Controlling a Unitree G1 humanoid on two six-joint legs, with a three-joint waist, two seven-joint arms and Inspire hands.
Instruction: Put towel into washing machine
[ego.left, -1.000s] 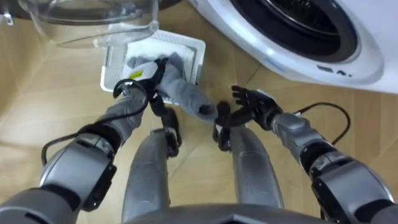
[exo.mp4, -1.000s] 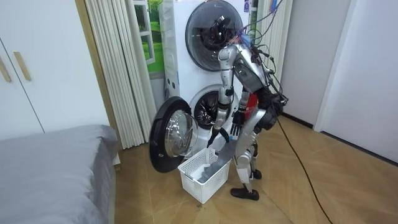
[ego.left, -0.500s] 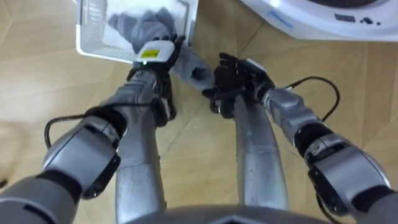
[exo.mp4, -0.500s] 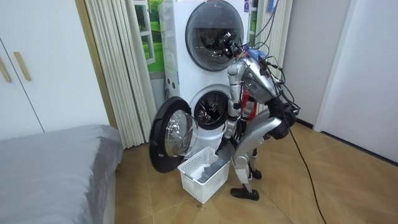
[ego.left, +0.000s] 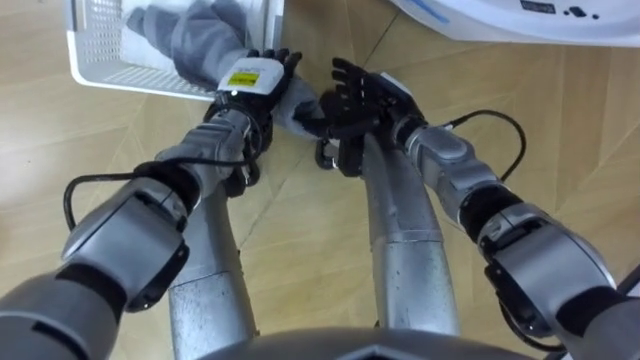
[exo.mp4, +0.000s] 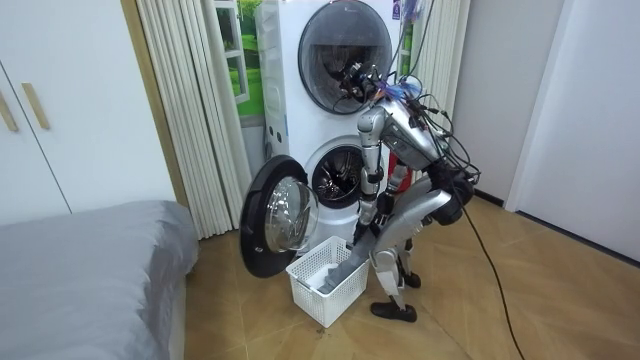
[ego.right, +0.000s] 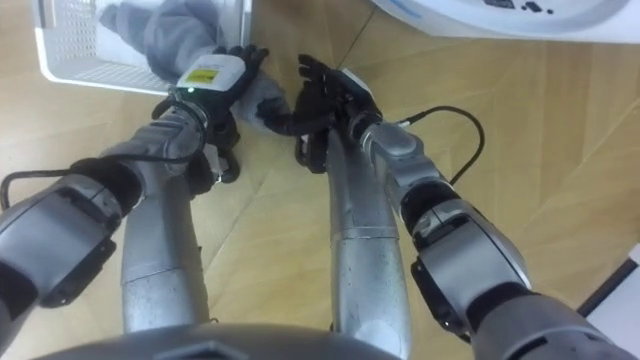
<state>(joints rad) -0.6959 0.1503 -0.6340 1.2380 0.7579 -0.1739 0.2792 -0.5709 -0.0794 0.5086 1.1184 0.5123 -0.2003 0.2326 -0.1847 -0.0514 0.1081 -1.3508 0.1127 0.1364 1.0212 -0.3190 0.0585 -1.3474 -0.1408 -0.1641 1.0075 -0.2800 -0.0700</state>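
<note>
As the robot bends over the white laundry basket, its left hand starts to close on the grey towel draped across the basket's rim, its right hand poised open-fingered beside the trailing end, a lift toward the open washing machine likely next.

No readable text; just illegible dark print on the white washing machine.

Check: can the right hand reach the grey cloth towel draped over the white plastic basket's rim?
Probably yes: the right hand hovers beside the grey cloth towel, at its hanging end, with nothing between them.
</note>
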